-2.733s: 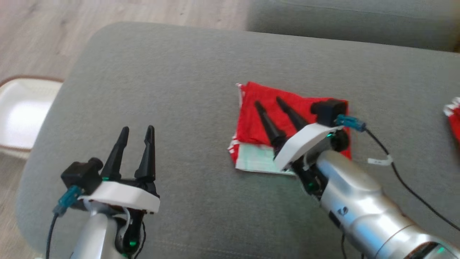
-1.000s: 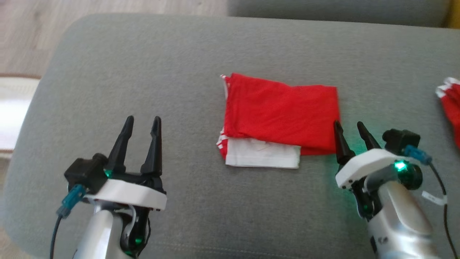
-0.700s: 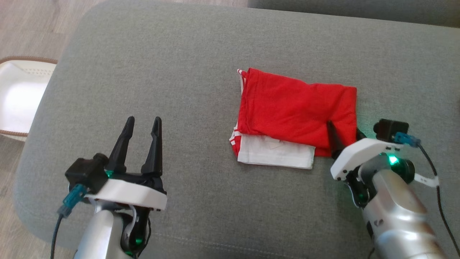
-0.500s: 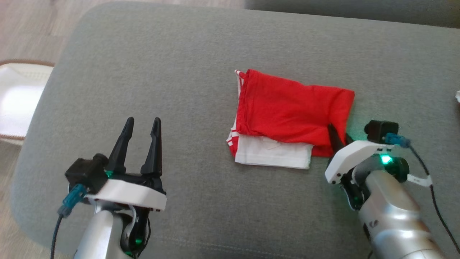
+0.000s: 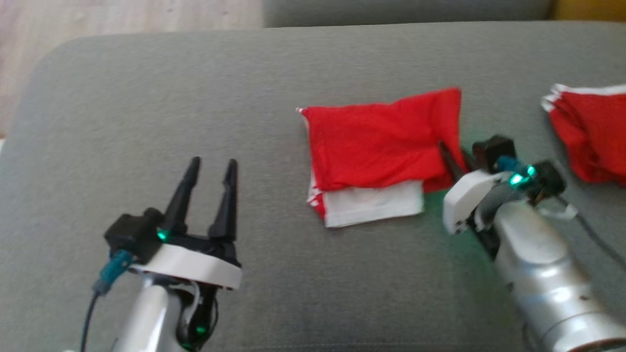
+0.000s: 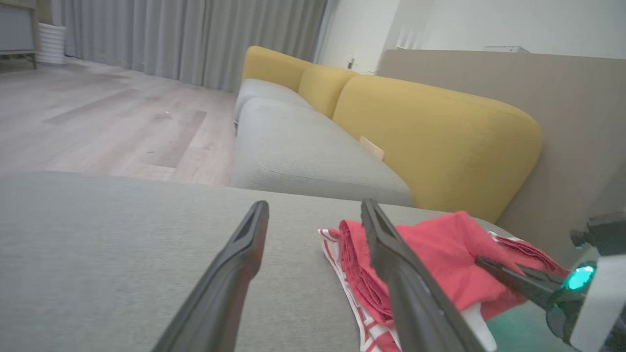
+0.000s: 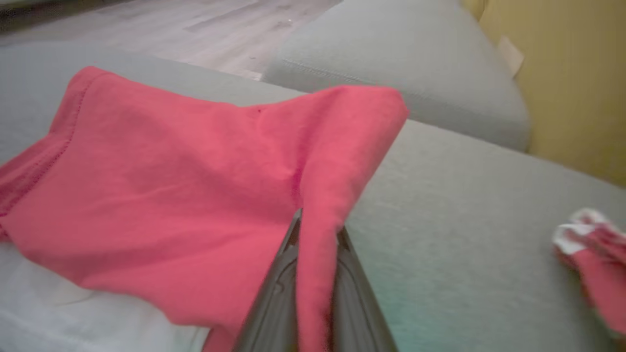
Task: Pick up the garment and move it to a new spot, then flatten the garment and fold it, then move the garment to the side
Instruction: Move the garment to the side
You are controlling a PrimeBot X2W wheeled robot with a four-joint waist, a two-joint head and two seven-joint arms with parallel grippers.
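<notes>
Nearest the robot, the left gripper hovers over bare cushion, jaws spread wide and holding nothing, well apart from the work. The right gripper is pinched narrow on a ridge of red cloth at the right end of the garment, which lies folded mid-cushion.

The garment looks already folded, so the step in hand is probably the move to the side. To do it well, the pull should be low and slow. The right wrist view shows red cloth between the fingers, while the white layer at the near edge lies flat (whether the grip reaches it I cannot tell). A quick lift could therefore peel the fold open. Sliding rather than hoisting seems safer, or the idle left gripper could take the far end. The move should stop short of the other red pile at the right.

The garment is a rough rectangle with its long axis running left to right across the cushion. Its striped hem points left, and its gripped right end is tented upward.
</notes>
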